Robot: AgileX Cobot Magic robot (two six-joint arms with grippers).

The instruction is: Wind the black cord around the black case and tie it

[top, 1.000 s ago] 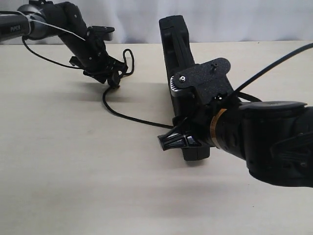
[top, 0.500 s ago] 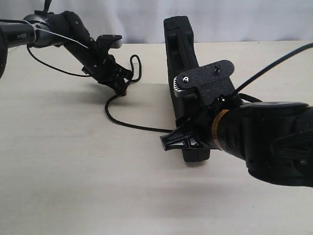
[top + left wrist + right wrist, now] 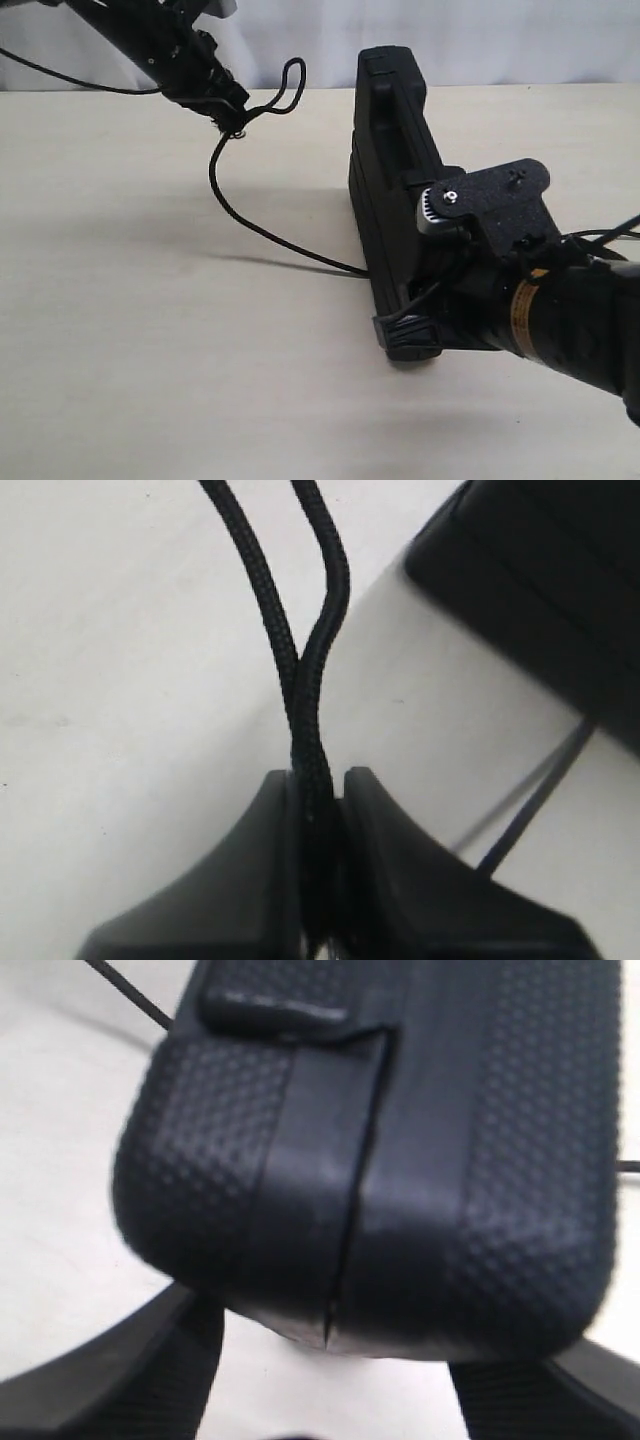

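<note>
Left gripper (image 3: 228, 118), at 11 o'clock in the exterior view, is pinched narrow on two strands of the black cord (image 3: 225, 195), held clear of the table (image 3: 150, 350). A loop stands out from it toward 2 o'clock. The cord drops toward 4 o'clock to the foot of the black case (image 3: 390, 150), which stands on edge right of centre. Right gripper (image 3: 410, 330), at 5 o'clock, clamps the case's near end. Risks: a strand may slip from the pinch, the slack line may slide off a corner, and a hard pull may topple the case.
</note>
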